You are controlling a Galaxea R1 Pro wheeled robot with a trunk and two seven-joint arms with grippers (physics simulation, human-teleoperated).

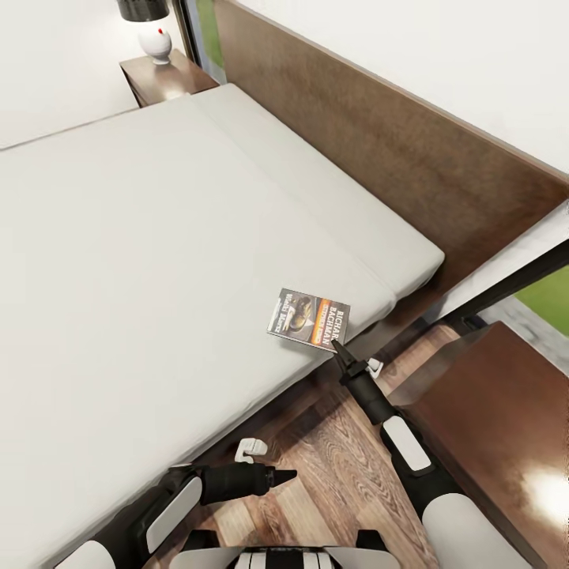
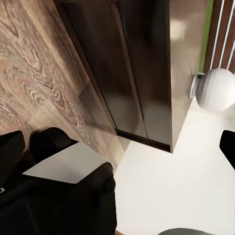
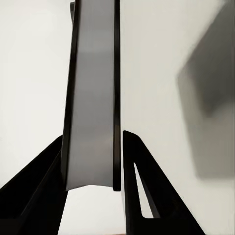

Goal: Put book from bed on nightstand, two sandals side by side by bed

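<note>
I had the right gripper (image 1: 338, 348) at the near corner of the book (image 1: 309, 317), which was up above the bed (image 1: 158, 261) close to the mattress edge, not far from the headboard (image 1: 411, 150). In the right wrist view the book's edge (image 3: 93, 98) sat between the two fingers (image 3: 142, 191), which flanked it closely; I could not tell whether they had actually pinched it or only straddled it.

My worry was the hold itself. Any grip there would catch only a thin corner, so I judged the paperback could pivot or slip free. Being so near the mattress edge, it could then drop to the wood floor (image 1: 332, 466) between the bed and the nightstand (image 1: 506, 442) on my right.

The near nightstand stood just beside the arm, so a swing toward it risked clipping its corner. The other nightstand (image 1: 162, 79), carrying a lamp (image 1: 150, 32), stood on the far side of the bed. The left gripper (image 1: 276, 476) hung low over the floor, and I could not tell how far apart its fingers stood.
</note>
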